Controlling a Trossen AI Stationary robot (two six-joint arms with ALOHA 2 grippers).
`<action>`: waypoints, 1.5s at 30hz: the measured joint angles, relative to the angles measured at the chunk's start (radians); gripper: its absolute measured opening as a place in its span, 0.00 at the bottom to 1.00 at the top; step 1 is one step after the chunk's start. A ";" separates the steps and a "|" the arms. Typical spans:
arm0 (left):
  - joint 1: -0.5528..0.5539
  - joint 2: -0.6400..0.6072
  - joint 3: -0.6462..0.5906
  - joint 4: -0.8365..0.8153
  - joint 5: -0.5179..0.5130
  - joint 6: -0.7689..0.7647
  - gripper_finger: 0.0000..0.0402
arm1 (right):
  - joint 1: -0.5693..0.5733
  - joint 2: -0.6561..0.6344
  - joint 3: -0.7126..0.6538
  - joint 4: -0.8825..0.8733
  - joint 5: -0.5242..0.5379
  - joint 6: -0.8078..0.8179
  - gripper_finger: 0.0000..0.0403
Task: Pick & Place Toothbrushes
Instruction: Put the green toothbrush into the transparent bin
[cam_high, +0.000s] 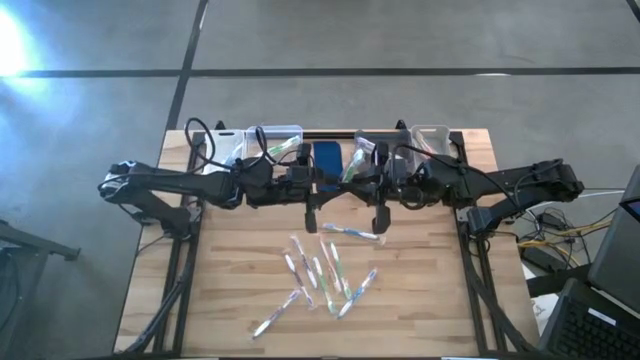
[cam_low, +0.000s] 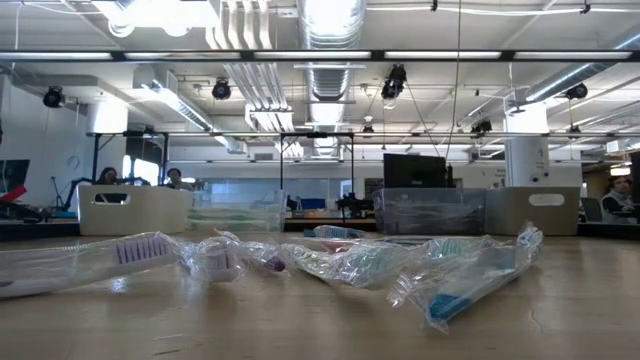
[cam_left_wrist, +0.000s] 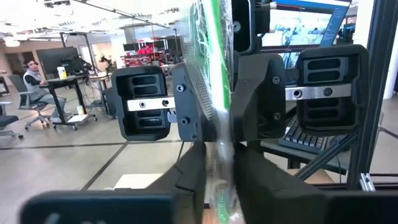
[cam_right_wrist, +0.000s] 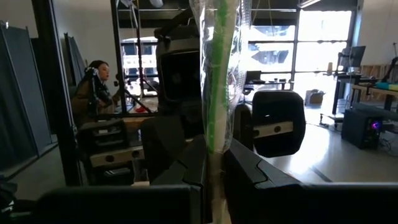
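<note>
We see bins (cam_high: 275, 134) at the table's back edge holding wrapped toothbrushes (cam_high: 320, 270) (more lie loose mid-table). Right gripper pinches a green, crinkly-wrapped one, and left gripper is closing on it.

We see white toothbrushes (cam_high: 318, 276) with blue, green and pink accents in clear wrappers on a light wood-grain table (cam_high: 420, 310). A dark blue pad (cam_high: 326, 156) sits at 12 o'clock between clear bins (cam_high: 283, 135). The right black gripper pinches a green-striped brush (cam_left_wrist: 219, 93), and the left is closing on it.
</note>
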 joint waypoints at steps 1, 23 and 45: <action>0.000 0.000 0.000 -0.001 0.000 -0.001 0.14 | -0.001 0.000 0.000 0.000 0.001 -0.003 0.06; 0.001 -0.001 0.000 0.003 0.000 0.004 0.07 | -0.010 -0.018 0.000 -0.007 0.000 0.076 0.37; 0.194 -0.160 0.163 -1.054 -0.233 -0.055 0.07 | -0.008 -0.351 0.000 -0.726 0.088 0.457 0.69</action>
